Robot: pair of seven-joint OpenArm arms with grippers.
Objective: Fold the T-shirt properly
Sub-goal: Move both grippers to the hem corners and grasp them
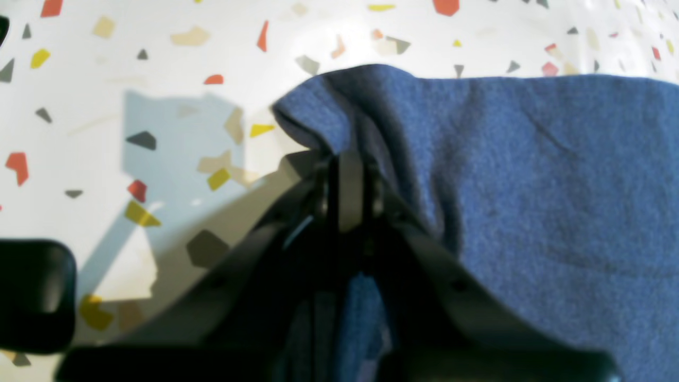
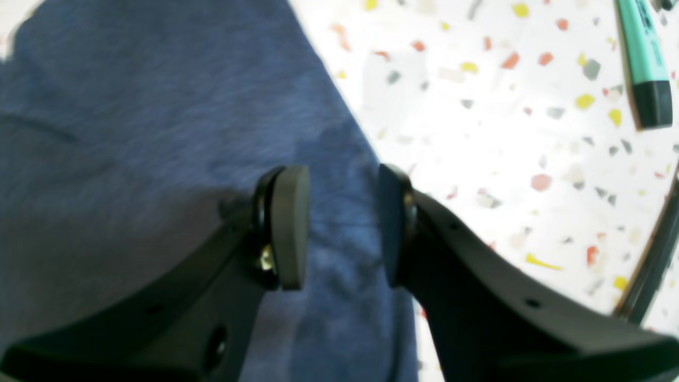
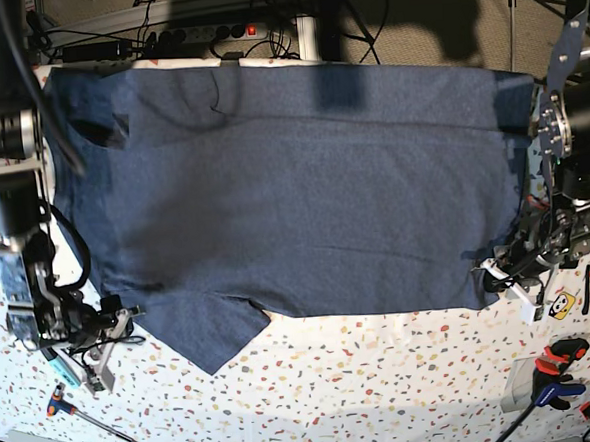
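Note:
The navy-blue T-shirt (image 3: 294, 201) lies spread flat across the table, with a sleeve pointing toward the front left (image 3: 217, 336); no lettering shows. My left gripper (image 1: 347, 183) is shut on a bunched corner of the T-shirt (image 1: 530, 175); in the base view it sits at the shirt's front right corner (image 3: 492, 275). My right gripper (image 2: 342, 228) is open, its two pads (image 2: 289, 228) hovering over the T-shirt's edge (image 2: 159, 132). In the base view it is at the shirt's front left edge (image 3: 109, 321).
A teal marker (image 2: 644, 69) lies on the speckled table (image 2: 504, 132) beside my right gripper. A screwdriver (image 3: 86, 414) lies at the front left. Clamps (image 3: 559, 365) lie at the front right. A power strip (image 3: 203, 31) and cables run along the back.

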